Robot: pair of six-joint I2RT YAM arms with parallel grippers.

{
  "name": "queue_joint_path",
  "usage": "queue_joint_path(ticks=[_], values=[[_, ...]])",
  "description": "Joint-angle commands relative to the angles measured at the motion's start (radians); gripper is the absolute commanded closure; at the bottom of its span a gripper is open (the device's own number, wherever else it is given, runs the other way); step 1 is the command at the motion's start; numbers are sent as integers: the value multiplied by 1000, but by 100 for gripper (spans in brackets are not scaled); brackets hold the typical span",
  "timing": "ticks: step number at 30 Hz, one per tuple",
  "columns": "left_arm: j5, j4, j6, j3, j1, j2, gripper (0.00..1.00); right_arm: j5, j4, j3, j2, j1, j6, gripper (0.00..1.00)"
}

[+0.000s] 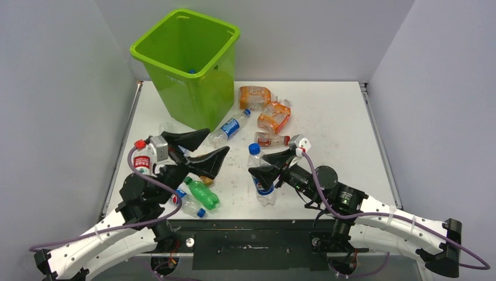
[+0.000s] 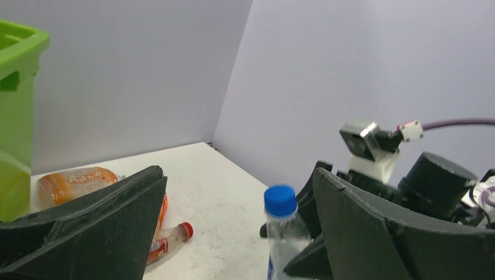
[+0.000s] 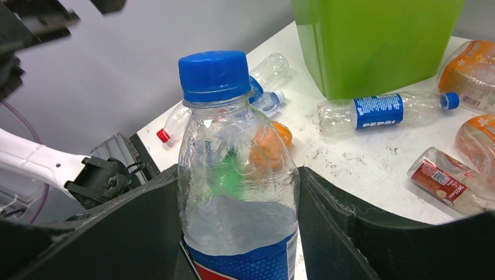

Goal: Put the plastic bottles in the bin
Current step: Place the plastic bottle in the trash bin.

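Lime-green bin (image 1: pixel 196 96), blue-capped bottle (image 3: pixel 236 192)

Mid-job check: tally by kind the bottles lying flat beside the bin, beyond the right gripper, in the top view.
orange bottles: 2
blue-label clear bottle: 1
red-label clear bottle: 1
Total: 4

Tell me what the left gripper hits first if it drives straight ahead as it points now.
Probably the upright blue-capped bottle clamped in the right gripper, dead ahead of the open left gripper; depth is hard to judge.
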Motion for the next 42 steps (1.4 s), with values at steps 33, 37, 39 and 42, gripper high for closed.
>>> queue_joint_path(ticks=[33,37,39,42], values=[[353,-269,-180,360,30,488,28,17,68,-22,-20,-6,-6,63],[361,-261,-190,348,31,502,29,20,67,-22,-21,-6,-5,63],[370,-248,-193,340,31,504,37,20,67,-22,-22,-7,-4,63],[379,-229,-196,330,31,498,57,22,66,-22,-23,-6,-5,63]])
